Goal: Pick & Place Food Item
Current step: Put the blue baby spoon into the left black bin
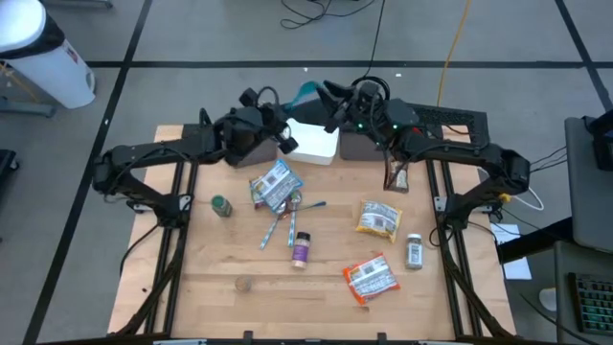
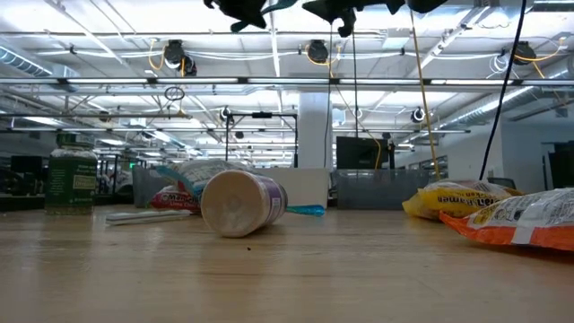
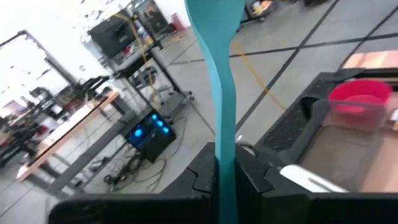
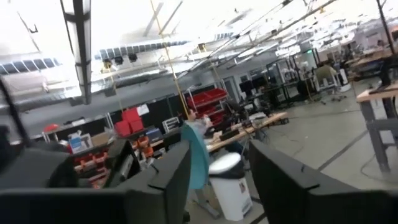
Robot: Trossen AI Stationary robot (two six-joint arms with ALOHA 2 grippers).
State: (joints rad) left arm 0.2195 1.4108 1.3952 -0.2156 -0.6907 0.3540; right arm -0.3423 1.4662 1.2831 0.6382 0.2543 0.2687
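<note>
My left gripper is raised over the table's far edge, shut on a flat teal utensil that stands up past its fingers. The utensil also shows in the high view. My right gripper is open, just right of the utensil's free end, which shows beyond its fingers in the right wrist view; I cannot tell whether it touches. Food lies on the table: a packet, a yellow bag and an orange bag. My left gripper pinches the teal utensil between its two fingers at its narrow lower part. The fingers lie along the utensil. It is lifted clear of the table and its wider end reaches away from the gripper.
A white box stands at the table's far middle. Spice jars and loose cutlery lie among the bags. A dark packet lies under the right arm. The table's near left shows bare wood.
</note>
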